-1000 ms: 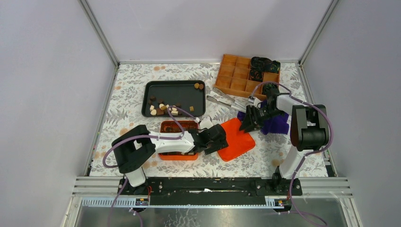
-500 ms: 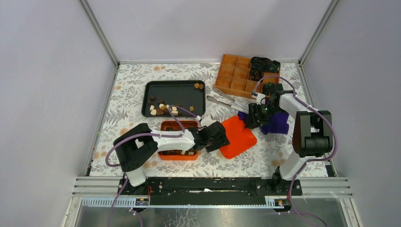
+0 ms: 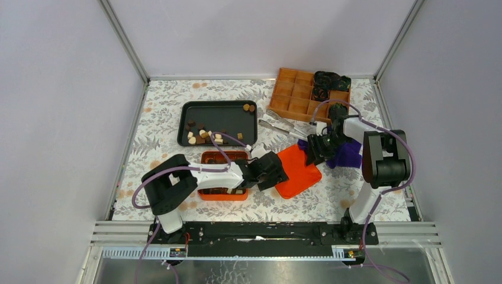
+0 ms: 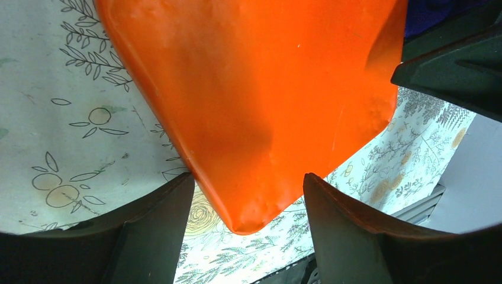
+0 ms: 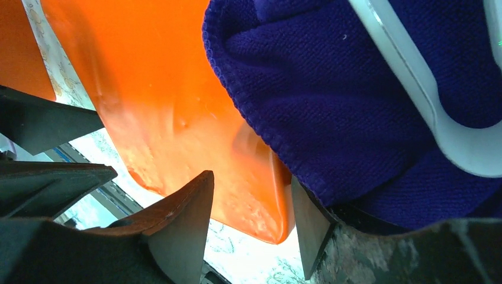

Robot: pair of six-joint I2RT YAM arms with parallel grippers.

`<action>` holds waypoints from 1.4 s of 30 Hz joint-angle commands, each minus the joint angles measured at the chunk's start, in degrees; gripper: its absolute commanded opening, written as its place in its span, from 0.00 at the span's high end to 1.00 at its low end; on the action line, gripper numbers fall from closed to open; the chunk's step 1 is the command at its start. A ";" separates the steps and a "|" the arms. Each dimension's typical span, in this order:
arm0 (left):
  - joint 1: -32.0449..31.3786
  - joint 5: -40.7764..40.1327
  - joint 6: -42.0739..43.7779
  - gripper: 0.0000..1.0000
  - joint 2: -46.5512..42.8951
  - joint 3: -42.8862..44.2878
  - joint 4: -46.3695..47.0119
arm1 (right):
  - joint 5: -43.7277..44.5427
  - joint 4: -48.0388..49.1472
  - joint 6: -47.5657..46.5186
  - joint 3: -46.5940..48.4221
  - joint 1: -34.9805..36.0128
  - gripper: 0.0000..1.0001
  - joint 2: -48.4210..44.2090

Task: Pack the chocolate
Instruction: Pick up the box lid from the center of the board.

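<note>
The chocolate (image 3: 201,135) lies in the tray (image 3: 228,115), behind the box (image 3: 222,196), the lid (image 3: 302,168) to its right.

Black tray (image 3: 228,121): chocolates (image 3: 201,135) clustered at its near-left corner, two more at far right. Orange box (image 3: 222,194) on the tray's near side, left arm (image 3: 207,174) lying across it. Orange lid (image 3: 299,168) lies flat between left gripper (image 3: 277,176) and right gripper (image 3: 312,155). Purple cloth (image 3: 348,155) beside right gripper.

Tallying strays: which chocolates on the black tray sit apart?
The two brown pieces in the far right corner of the tray; the others lie in its near half.
</note>
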 commanded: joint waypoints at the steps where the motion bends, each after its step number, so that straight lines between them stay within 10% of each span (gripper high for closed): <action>1: 0.44 0.64 -0.33 0.24 0.70 -2.24 1.06 | -3.54 -3.30 -2.48 0.50 2.66 0.43 -0.59; 15: 0.44 1.85 1.00 0.24 0.35 -2.77 4.93 | -15.26 -12.69 -4.78 5.61 3.42 0.47 -5.51; 42: 2.94 7.32 4.90 0.24 9.73 4.26 8.93 | 0.38 -10.38 -5.67 9.06 -10.08 0.28 -6.00</action>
